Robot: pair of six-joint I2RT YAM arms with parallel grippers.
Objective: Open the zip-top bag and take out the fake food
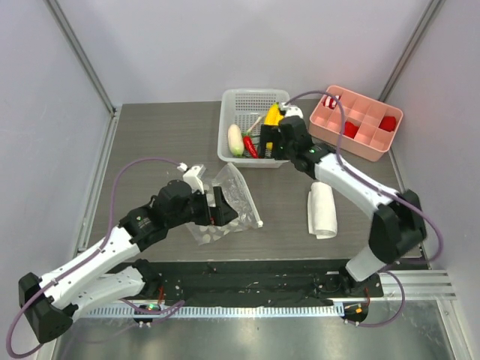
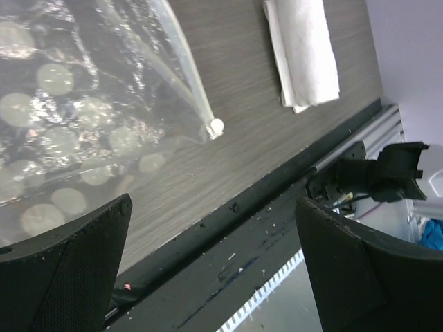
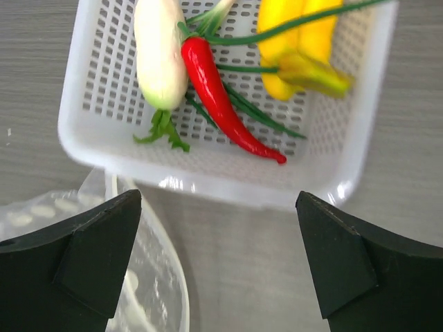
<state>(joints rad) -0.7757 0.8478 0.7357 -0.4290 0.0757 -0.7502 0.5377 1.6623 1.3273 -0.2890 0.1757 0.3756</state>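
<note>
The removal step is appearing complete: the fake food is lying in the white basket, and the zip-top bag is lying slack on the table, apparently emptied. The left pincer is standing fully released just beside the bag, gripping nothing. The right pincer is hovering wide open at the basket's near wall, empty. The next move is calling only for withdrawing both arms.

The top view looks down over the whole surface. Both wrist views sit close above it, sharing the zip-top bag.
</note>
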